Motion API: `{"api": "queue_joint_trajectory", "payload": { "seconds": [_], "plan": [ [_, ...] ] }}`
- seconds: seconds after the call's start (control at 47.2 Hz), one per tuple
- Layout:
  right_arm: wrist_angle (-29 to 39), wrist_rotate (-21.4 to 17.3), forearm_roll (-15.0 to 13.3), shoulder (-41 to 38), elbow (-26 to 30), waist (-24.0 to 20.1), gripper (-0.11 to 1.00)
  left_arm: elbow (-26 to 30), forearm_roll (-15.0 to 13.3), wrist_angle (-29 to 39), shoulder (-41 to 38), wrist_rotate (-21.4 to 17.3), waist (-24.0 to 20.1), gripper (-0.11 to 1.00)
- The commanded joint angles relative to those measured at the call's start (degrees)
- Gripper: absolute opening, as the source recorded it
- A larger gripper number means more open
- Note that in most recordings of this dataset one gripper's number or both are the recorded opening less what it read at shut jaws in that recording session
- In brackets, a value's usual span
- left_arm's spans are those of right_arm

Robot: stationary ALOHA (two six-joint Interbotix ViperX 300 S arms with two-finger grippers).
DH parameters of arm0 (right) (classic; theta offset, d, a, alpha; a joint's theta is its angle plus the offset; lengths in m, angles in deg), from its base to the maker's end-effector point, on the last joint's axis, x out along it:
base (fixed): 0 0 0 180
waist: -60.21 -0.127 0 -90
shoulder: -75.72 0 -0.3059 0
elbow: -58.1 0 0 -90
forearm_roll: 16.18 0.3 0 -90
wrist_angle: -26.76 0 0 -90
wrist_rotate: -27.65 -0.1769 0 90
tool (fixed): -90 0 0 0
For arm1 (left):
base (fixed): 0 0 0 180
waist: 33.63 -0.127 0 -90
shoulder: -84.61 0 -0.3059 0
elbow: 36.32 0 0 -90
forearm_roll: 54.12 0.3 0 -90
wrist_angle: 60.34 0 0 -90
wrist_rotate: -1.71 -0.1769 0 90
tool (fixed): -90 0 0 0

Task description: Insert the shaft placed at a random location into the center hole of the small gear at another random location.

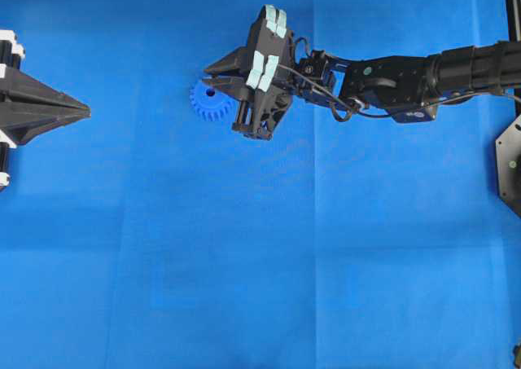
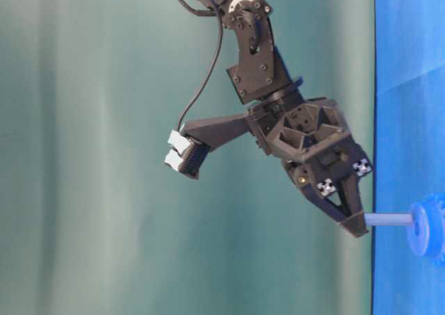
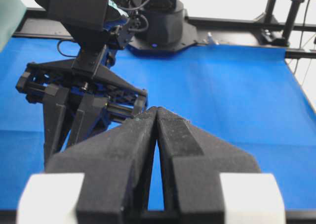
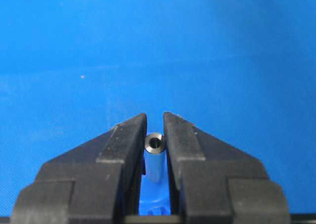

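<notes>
In the overhead view we see the right hand [image 1: 218,81] reaching across the far part of the blue cloth [image 1: 244,263] that covers the tabletop, its fingertips right over the gear [image 1: 208,102]. The gear lies flat on the cloth, partly covered by the hand, with its dark hole [image 1: 211,92] showing just below the fingertips. The left hand [image 1: 81,107] sits at the left edge, well apart from the gear, its fingers pressed together to a point.

In the table-level view, which is turned so the cloth runs down the right side, we see the right hand [image 2: 356,226] pinching one end of the shaft [image 2: 389,220]. The shaft stands square to the cloth, and its other end meets the gear's [image 2: 425,229] hub; we cannot tell how far it has entered.

From the left wrist view we see the left hand's [image 3: 156,111] fingers touching at their tips, nothing between them. Beyond it the right arm [image 3: 84,85] hangs over the cloth.

From the right wrist view we look down along the right hand [image 4: 155,122]. The shaft [image 4: 154,157] is clamped between its fingers, its hollow top end facing us, and a sliver of the gear [image 4: 154,206] shows beneath it.
</notes>
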Motion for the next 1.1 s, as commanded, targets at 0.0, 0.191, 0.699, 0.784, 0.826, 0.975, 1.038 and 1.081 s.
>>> {"api": "queue_joint_trajectory", "payload": {
  "seconds": [0.0,0.191,0.699,0.784,0.826,0.975,1.038,1.081],
  "plan": [
    [-0.8,-0.2,0.3,0.6,1.3,-0.1,0.02,0.6,0.0,-0.4,-0.3,0.1,-0.1,0.0],
    [-0.8,-0.2,0.4,0.2,1.3,-0.1,0.02,0.6,0.0,-0.4,-0.3,0.1,-0.1,0.0],
    [-0.4,0.3,-0.1,2.9,1.0,-0.2,0.02,0.6,0.0,-0.3,-0.3,0.1,-0.1,0.0],
    [-0.4,0.9,-0.2,4.7,0.7,-0.1,0.02,0.6,0.0,-0.3,-0.3,0.1,-0.1,0.0],
    [-0.3,1.3,-0.3,5.3,0.5,-0.1,0.02,0.6,0.0,-0.4,-0.3,0.2,-0.1,0.0],
    [0.4,2.4,-0.2,6.2,0.7,-0.2,0.02,0.6,0.0,-0.4,-0.3,1.0,-0.1,0.0],
    [0.4,2.4,-0.2,6.2,0.7,-0.1,0.02,0.6,0.0,-0.4,-0.2,1.1,-0.1,0.0],
    [0.4,2.4,-0.2,6.2,0.7,-0.2,0.02,0.6,0.0,-0.3,-0.3,1.1,-0.1,0.0]
  ]
}}
